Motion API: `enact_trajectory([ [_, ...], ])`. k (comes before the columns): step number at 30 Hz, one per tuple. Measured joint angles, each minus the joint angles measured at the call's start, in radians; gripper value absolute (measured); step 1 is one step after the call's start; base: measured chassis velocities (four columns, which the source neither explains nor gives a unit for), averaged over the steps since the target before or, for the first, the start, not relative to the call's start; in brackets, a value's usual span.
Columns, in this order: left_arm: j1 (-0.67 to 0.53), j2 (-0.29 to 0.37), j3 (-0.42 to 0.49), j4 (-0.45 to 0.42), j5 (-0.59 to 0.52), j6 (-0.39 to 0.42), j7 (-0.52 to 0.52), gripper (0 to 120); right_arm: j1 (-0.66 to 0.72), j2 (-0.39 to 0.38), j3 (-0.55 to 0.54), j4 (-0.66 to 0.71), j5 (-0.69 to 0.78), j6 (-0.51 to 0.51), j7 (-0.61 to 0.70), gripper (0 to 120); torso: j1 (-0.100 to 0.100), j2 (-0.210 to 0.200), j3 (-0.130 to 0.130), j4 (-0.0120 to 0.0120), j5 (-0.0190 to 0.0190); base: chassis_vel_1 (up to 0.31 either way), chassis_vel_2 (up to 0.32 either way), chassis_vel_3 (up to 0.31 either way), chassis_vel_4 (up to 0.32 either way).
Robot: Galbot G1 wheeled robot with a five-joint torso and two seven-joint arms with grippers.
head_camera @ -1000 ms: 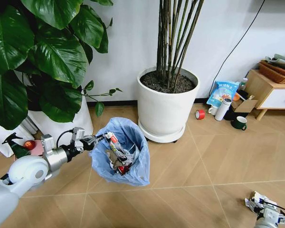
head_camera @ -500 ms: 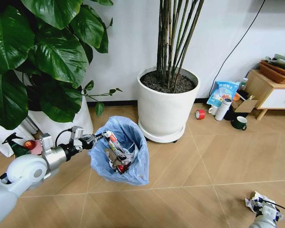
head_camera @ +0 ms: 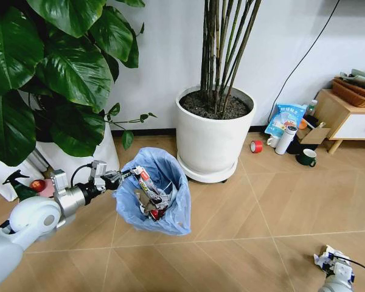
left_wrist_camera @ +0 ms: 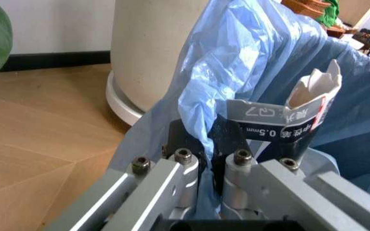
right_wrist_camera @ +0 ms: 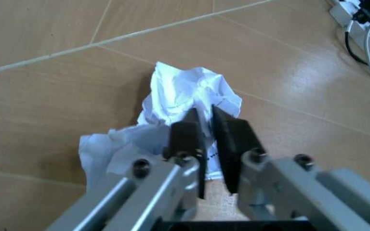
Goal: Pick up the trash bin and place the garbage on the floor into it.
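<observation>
**Paper pinched, bin held aloft**

The left tool [left_wrist_camera: 207, 144] pinches the bin's [head_camera: 151, 198] bag rim, holding it beside the white pot [head_camera: 213, 131]. Well away from the pot, the right tool [right_wrist_camera: 205, 144] closes on a paper wad [right_wrist_camera: 188, 94] over the floor [head_camera: 261, 207]. A thin pinch could slip; the bag may pull free.

- The floor [head_camera: 243, 213]: tan chevron tiles, pale seams.
- A white plant pot [head_camera: 214, 139] stands on it by the wall.
- Red tape roll [head_camera: 256, 146], white bottle [head_camera: 286, 139] and dark mug [head_camera: 306, 157] sit near the cabinet [head_camera: 347, 118].
</observation>
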Motion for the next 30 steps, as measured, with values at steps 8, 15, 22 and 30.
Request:
enact_trajectory([
  [8,0.000,-0.003,0.001,0.001,0.003,0.000,0.001,0,-0.036,-0.017,0.002,0.078,0.018,-0.009,-0.003,0,0.000,0.000,0.000,-0.0001,-0.0001,0.000,0.000,0.000,0.000],
  [15,-0.002,-0.006,0.009,0.002,0.005,0.000,0.001,0,-0.100,-0.051,0.008,0.240,0.008,-0.015,-0.025,0,0.000,0.000,0.000,-0.0002,0.0000,0.000,0.000,0.000,0.000],
  [22,-0.002,-0.004,0.019,0.016,0.011,0.000,0.006,0,-0.142,-0.161,-0.011,0.487,-0.063,0.171,-0.262,0,0.000,0.000,0.000,-0.0001,-0.0002,0.000,0.000,0.000,0.000],
  [30,-0.002,-0.002,0.052,0.029,0.033,-0.001,-0.005,0,-0.025,-0.285,-0.086,0.596,0.005,0.323,-0.501,0,0.000,0.000,0.000,0.0002,0.0000,0.000,0.000,0.000,0.000],
])
